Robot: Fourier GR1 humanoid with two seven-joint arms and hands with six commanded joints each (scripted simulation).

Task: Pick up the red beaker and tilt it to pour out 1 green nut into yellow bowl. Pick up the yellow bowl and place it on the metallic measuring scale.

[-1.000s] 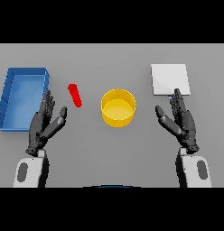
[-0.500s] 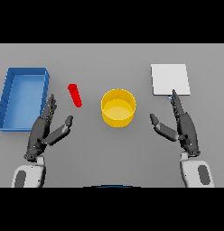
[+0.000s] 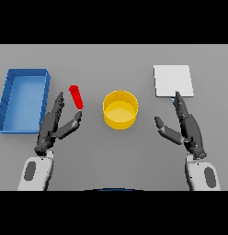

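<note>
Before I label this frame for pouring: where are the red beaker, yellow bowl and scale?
red beaker (image 3: 76, 97), head view, middle of its body.
yellow bowl (image 3: 120, 120), head view, front outer wall.
scale (image 3: 173, 80), head view, centre of its flat top.

— Where do you see from?
— One view only, from my head, looking steeply down on the grey table before me.
— How near?
— Near enough that both my forearms enter from the lower edge, the table filling everything.
</note>
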